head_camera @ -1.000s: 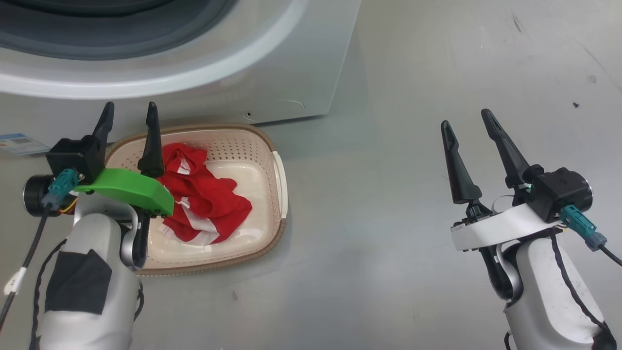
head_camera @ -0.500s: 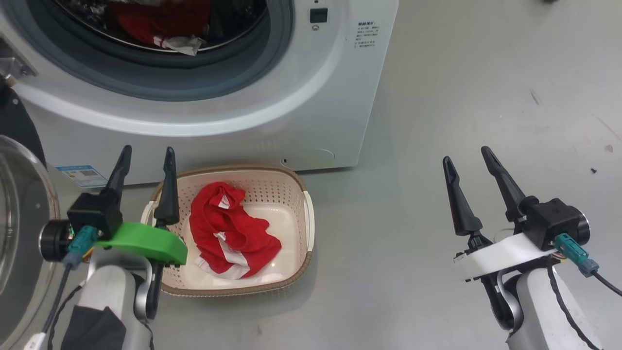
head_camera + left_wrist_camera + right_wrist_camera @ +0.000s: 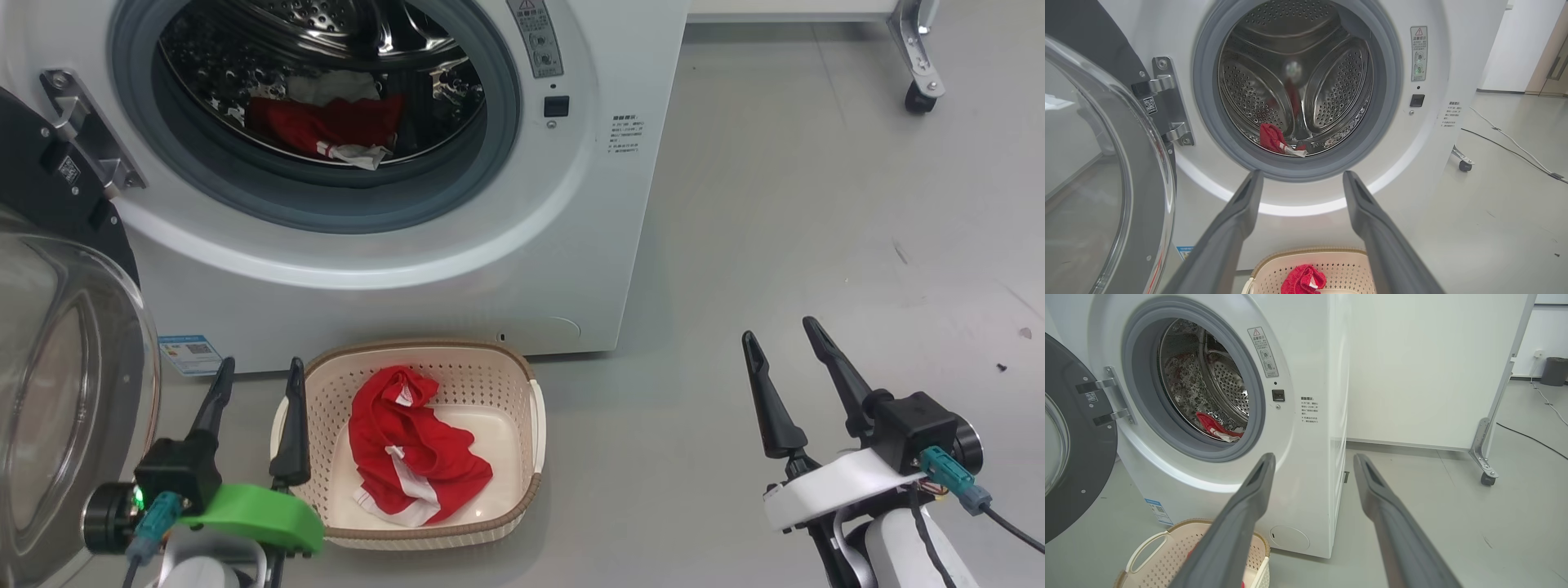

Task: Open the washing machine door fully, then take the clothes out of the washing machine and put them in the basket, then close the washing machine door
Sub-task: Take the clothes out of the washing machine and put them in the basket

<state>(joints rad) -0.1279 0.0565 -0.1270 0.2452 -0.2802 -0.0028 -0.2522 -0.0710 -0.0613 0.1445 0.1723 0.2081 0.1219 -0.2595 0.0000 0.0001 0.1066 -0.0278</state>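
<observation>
Your head view has tilted up since a second ago, revealing the drum (image 3: 343, 24). Left claw (image 3: 261, 363) and right claw (image 3: 777, 328) hang released, empty. Beyond: basket (image 3: 424, 347) holding red clothes (image 3: 416, 457); washing machine (image 3: 490, 269), door (image 3: 73, 392) open, more red clothes (image 3: 326, 122) inside.

**What's sitting on the floor**

The floor (image 3: 775, 204) is plain smooth grey with a slight sheen, plus a few scuffs (image 3: 898, 251) and tiny dark specks (image 3: 1002, 367) off to the right. The white washing machine (image 3: 604, 245) stands straight on it. The cream basket (image 3: 535, 425) with the brown rim sits just in front of the machine's base, too close to tell if they touch. Behind the machine there's a white panel (image 3: 1433, 367) on a metal foot with a small black wheel (image 3: 916, 101). A black cable (image 3: 1531, 437) trails across the floor past that, and a dark bin (image 3: 1555, 371) stands way back.
</observation>
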